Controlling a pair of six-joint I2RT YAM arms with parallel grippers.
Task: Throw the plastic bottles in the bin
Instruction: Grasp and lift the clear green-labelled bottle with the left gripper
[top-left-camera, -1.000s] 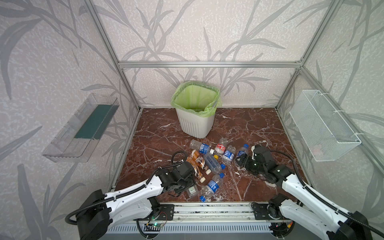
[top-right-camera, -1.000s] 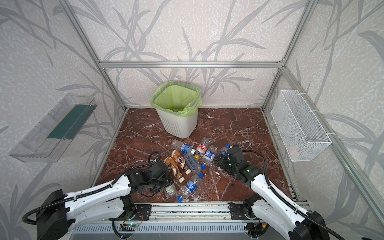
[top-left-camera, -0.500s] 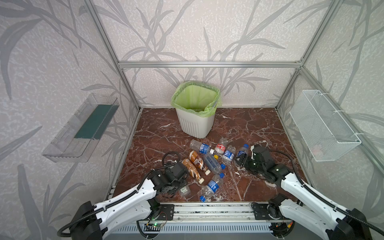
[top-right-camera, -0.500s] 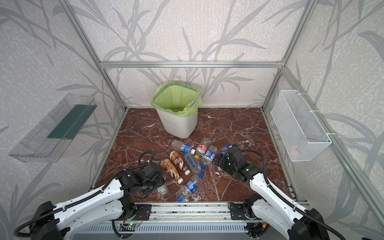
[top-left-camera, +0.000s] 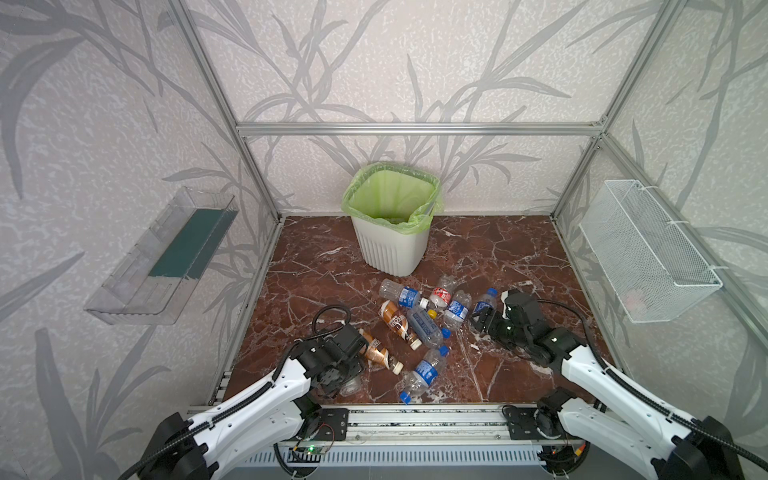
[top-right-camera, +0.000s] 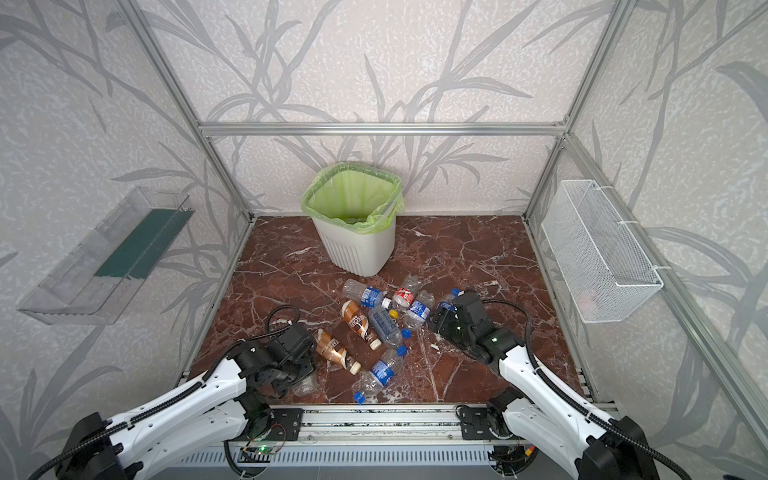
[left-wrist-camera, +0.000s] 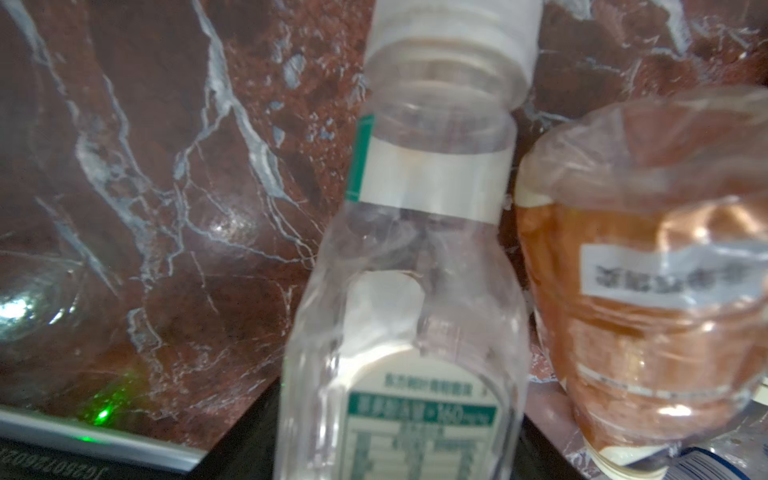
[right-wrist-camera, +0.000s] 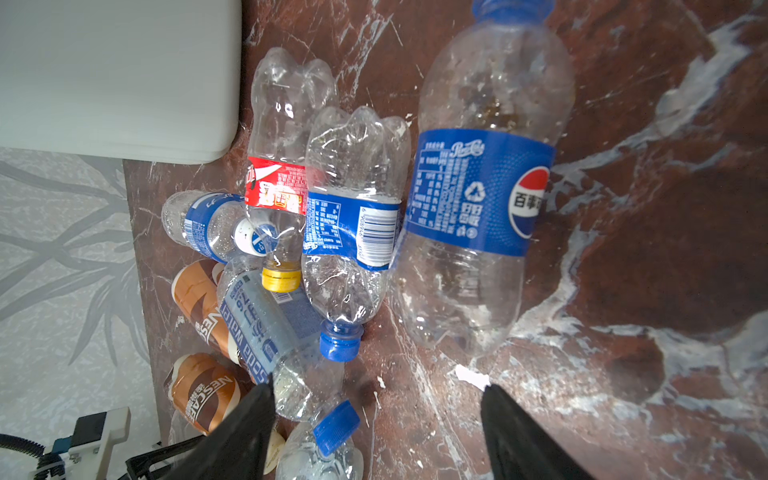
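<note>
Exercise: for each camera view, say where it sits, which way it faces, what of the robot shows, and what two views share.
Both top views: high at the front, looking down at the bin and bottle heap; left arm and right arm show.
Left wrist: low over the marble floor, facing a clear bottle beside a brown bottle; black fingers of the left gripper show either side of the clear bottle.
Right wrist: low, facing the heap and bin wall; black fingertips of the right gripper show, apart.
Shared: the Pepsi bottle, in right wrist and both top views.

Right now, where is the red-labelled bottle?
In both top views the red-labelled bottle lies right of centre in front of the bin, between two blue-labelled bottles.
</note>
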